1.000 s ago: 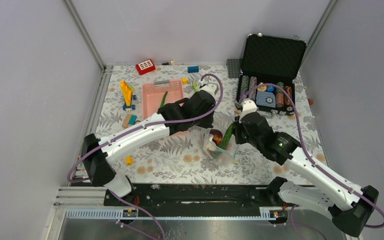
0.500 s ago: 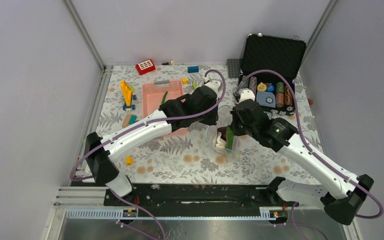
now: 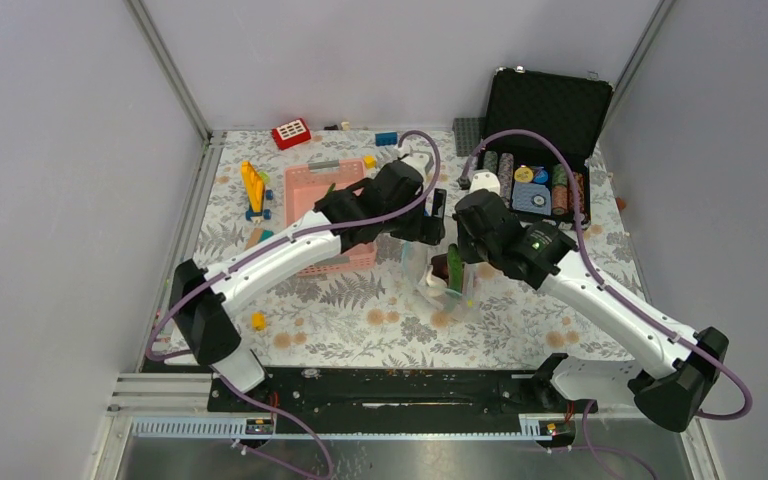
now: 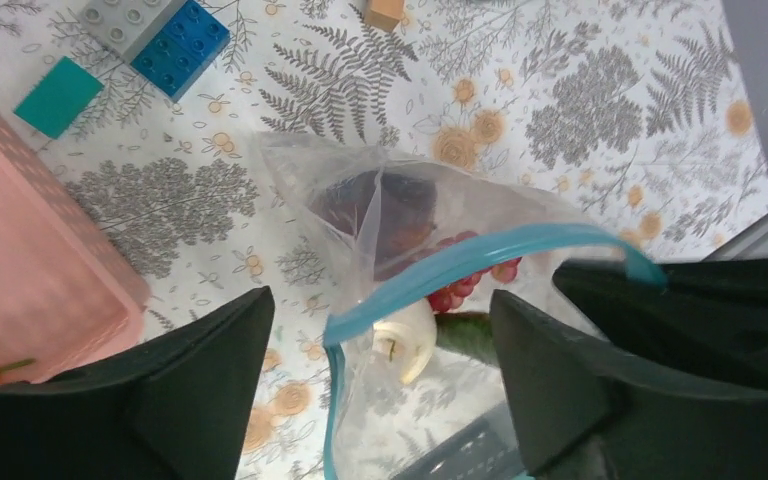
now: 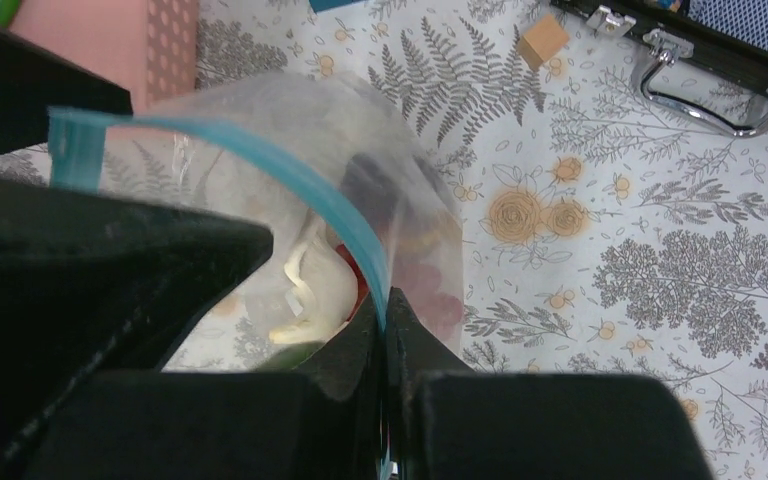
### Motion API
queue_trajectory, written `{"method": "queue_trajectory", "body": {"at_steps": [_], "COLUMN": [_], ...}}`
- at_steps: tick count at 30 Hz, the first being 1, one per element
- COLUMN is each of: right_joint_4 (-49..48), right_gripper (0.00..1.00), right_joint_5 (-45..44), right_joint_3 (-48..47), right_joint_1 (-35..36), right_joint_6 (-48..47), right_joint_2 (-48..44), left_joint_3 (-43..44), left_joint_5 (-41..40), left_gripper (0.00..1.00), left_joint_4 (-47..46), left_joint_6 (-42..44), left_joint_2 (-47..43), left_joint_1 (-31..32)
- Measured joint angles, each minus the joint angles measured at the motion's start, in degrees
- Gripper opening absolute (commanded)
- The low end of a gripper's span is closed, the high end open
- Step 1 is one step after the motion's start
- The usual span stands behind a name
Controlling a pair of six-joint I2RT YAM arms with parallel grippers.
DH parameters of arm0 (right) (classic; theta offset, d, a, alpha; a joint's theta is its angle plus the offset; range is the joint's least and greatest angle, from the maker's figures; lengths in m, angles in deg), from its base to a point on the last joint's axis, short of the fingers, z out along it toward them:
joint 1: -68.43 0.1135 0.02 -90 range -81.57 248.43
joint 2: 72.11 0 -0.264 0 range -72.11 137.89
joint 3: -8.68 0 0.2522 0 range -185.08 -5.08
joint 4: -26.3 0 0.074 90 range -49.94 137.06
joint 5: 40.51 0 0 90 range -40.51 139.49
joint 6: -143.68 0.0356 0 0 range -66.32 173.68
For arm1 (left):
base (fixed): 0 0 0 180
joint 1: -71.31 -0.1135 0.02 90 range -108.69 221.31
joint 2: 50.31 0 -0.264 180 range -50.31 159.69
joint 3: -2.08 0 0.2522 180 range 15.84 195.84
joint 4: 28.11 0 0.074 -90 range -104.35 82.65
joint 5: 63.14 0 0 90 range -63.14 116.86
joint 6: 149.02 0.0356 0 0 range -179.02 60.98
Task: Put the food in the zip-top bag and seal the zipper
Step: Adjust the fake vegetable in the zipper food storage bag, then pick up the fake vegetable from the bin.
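Note:
The clear zip-top bag (image 3: 438, 282) hangs just above the table's middle, its mouth gaping. My right gripper (image 3: 456, 256) is shut on the light-blue zipper (image 5: 355, 235), pinching the strip between its fingertips (image 5: 385, 312). My left gripper (image 4: 380, 350) is open; the zipper (image 4: 480, 255) curves between its spread fingers without touching them. Food lies inside the bag: a white piece (image 4: 407, 340), red grapes (image 4: 460, 290), a green cucumber (image 4: 468, 335) and a maroon round fruit (image 4: 375, 205). From the right wrist, the white piece (image 5: 310, 285) shows through the plastic.
A pink slotted basket (image 3: 325, 190) stands left of the bag with a green pod (image 3: 328, 196) in it. An open black case of poker chips (image 3: 540, 190) is at the back right. Building blocks (image 3: 253, 188) and a red block (image 3: 291, 132) lie at the back left.
My left gripper has opened and let go of the bag's edge, drawing back a little. The right gripper has carried the bag slightly toward the back, still pinching the zipper.

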Motion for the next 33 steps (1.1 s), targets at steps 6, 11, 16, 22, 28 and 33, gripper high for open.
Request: {"method": "queue_trajectory", "body": {"at_steps": [6,11,16,22,28,33], "right_joint_4": [0.4,0.9,1.2,1.2,1.2,1.2], "right_gripper": [0.0,0.0,0.0,0.0,0.0,0.0], "right_joint_5": [0.0,0.2,0.9,2.3,3.3,3.9], "right_joint_3": [-2.7,-3.0,-3.0,-3.0,-3.0,-3.0], "right_joint_1": [-0.7,-2.2,-3.2,-3.7,-4.0,-4.2], "right_joint_6": [-0.5,-0.5,-0.5,-0.5,-1.0,-1.5], "right_joint_2": [0.7,1.7,1.8,1.8,1.8,1.7], "left_joint_3": [-3.9,-8.7,-13.1,-16.3,-17.5,-16.8], "left_joint_5": [2.2,3.4,8.9,5.4,0.6,0.8], "left_gripper": [0.99,0.99,0.99,0.99,0.99,0.95], "left_joint_4": [-1.2,-3.7,-6.2,-5.6,-2.7,-2.7], "left_joint_6": [1.9,4.0,5.5,5.6,3.1,4.0], "left_joint_2": [-6.7,-15.7,-21.7,-23.6,-22.3,-13.9], "left_joint_1": [-0.3,-0.3,-0.3,-1.5,-13.7,-24.1]}}
